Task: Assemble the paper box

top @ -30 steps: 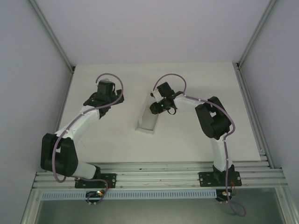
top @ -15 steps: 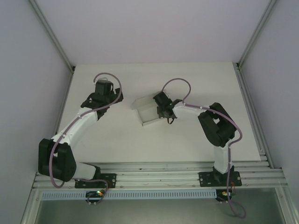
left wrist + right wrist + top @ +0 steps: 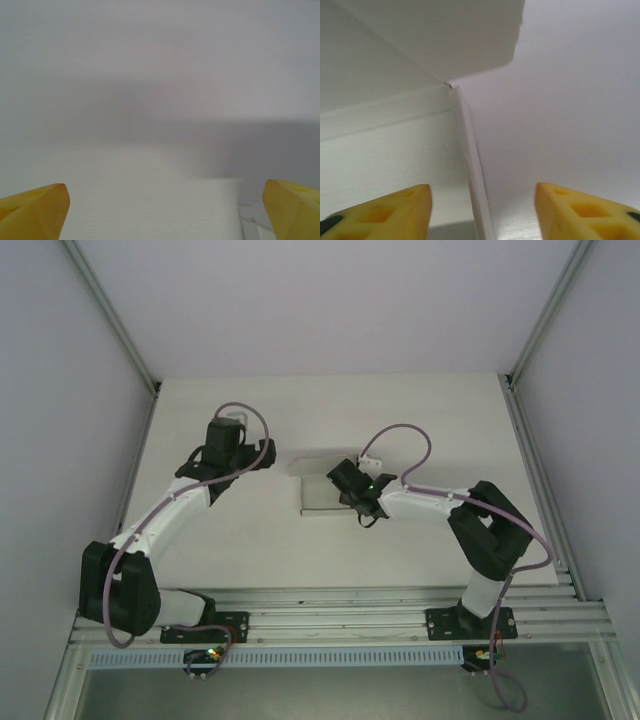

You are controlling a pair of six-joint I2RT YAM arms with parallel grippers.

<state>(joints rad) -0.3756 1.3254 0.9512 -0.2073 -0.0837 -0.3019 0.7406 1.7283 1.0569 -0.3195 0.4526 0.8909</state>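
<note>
White paper box (image 3: 318,496) mid-table, right gripper (image 3: 347,486) at its right edge, jaws apart.
Box lies near the table (image 3: 430,420) centre, a little toward the far edge, with a flap raised. There is bare table all round it, widest toward the far edge and far right corner. The right gripper is part open and grips nothing: in the wrist view its yellow fingers (image 3: 385,210) straddle a thin upright cardboard wall with a gap on each side. Just left of the box and apart from it, the left gripper (image 3: 262,453) is spread wide and empty, fingertips (image 3: 35,210) at the frame corners. Both arms crowd the box's sides. White matte table, grey walls (image 3: 60,440) on three sides, metal rail (image 3: 330,600) along the near edge.
</note>
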